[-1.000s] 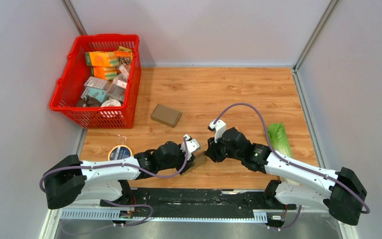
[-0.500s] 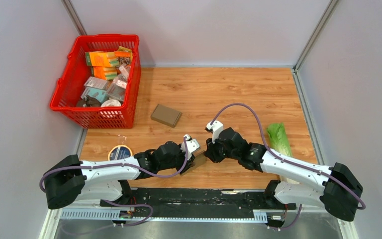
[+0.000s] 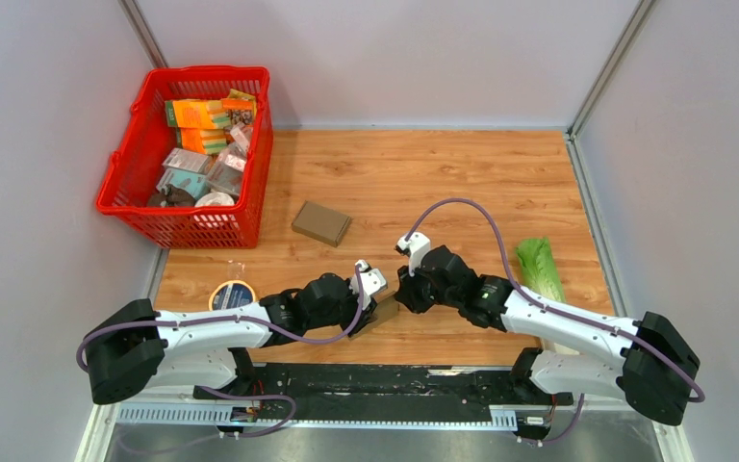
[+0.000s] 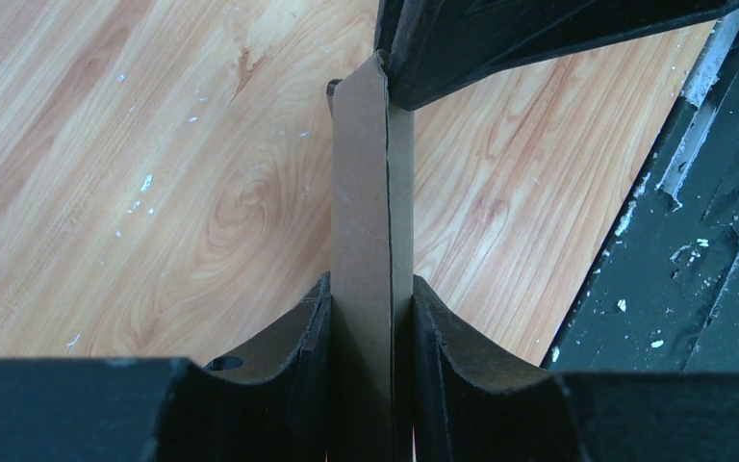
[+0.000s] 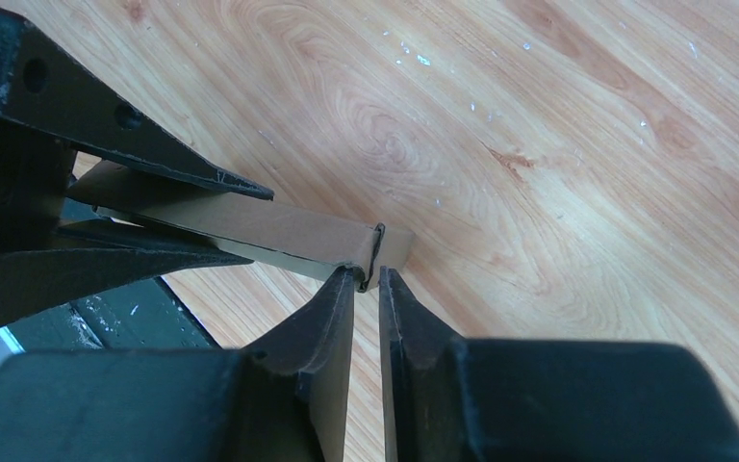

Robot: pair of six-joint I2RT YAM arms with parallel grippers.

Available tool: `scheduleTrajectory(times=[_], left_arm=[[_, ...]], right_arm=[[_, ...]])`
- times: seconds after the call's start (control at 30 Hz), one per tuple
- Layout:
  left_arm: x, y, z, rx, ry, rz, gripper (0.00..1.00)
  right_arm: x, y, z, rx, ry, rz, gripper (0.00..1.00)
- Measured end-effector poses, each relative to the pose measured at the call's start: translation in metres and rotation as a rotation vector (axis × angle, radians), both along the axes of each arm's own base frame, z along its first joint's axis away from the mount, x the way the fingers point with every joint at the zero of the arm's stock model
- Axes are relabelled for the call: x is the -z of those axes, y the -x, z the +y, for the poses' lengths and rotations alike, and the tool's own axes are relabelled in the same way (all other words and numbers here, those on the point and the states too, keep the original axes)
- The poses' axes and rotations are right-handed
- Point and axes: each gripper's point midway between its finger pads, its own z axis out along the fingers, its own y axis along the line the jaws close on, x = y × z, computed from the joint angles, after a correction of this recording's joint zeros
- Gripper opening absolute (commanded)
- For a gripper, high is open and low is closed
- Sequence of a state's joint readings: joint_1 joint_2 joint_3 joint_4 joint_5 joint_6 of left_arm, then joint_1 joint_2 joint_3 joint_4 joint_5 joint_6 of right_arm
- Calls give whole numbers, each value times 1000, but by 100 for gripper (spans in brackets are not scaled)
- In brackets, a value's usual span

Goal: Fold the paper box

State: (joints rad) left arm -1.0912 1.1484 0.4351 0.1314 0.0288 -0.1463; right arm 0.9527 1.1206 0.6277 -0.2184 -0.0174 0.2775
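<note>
Well under way: flat paper box (image 4: pixel 370 221) is being clamped by left gripper (image 4: pixel 369 289), its end bracketed by near-shut right gripper (image 5: pixel 368 276), hold unclear.

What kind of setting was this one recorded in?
Most likely a robot test cell in a lab: a wooden tabletop boxed in by plain grey panels, a left arm and right arm bolted at its near edge, and props, a red basket of packaged goods and a lettuce.
</note>
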Motion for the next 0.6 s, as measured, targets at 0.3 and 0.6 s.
scheduleTrajectory(times=[0.3, 0.6], left_arm=[[0, 0, 0, 0, 1, 0, 6], [0, 0, 0, -1, 0, 0, 6]], right_arm=[[-1, -1, 1, -4, 2, -5, 17], [-9, -4, 5, -8, -8, -19, 11]])
